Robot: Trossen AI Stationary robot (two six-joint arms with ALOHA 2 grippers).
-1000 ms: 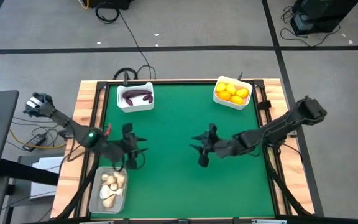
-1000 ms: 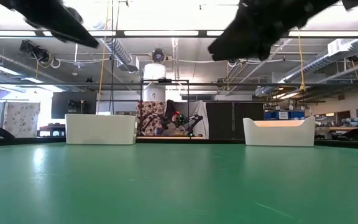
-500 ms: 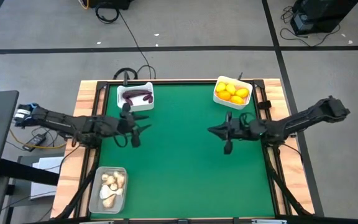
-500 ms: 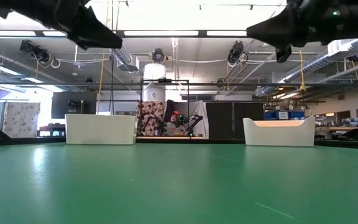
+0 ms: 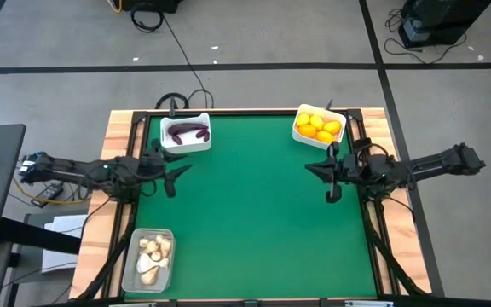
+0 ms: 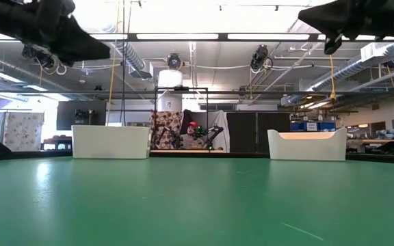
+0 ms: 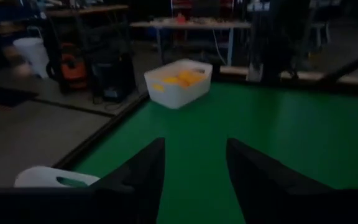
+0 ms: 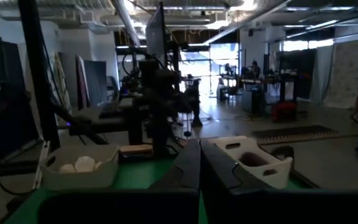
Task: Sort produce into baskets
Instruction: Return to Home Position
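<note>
Three baskets stand on the green table. The far-left white one (image 5: 186, 133) holds dark purple eggplants. Yellow-orange citrus fills the far-right white one (image 5: 318, 126). Cream garlic bulbs lie in the clear one (image 5: 149, 260) at the near left. My left gripper (image 5: 176, 177) hangs level above the left side of the mat; its fingers stand open (image 7: 194, 180) with nothing between them. My right gripper (image 5: 311, 167) hangs level above the right side, shut (image 8: 199, 155) and holding nothing. In the low view both arms (image 6: 67, 34) (image 6: 351, 17) show high above the mat.
Wooden rails edge the table (image 5: 122, 136). The middle of the green mat (image 5: 254, 205) lies bare between the two grippers. Cables run over the floor beyond the far edge (image 5: 177, 51).
My left gripper has gone from beside the garlic basket toward the far edge, then back toward the left edge, tipping up to level. My right gripper has drawn back from the table's middle toward the right edge, tipped up to level, and shut on nothing.
</note>
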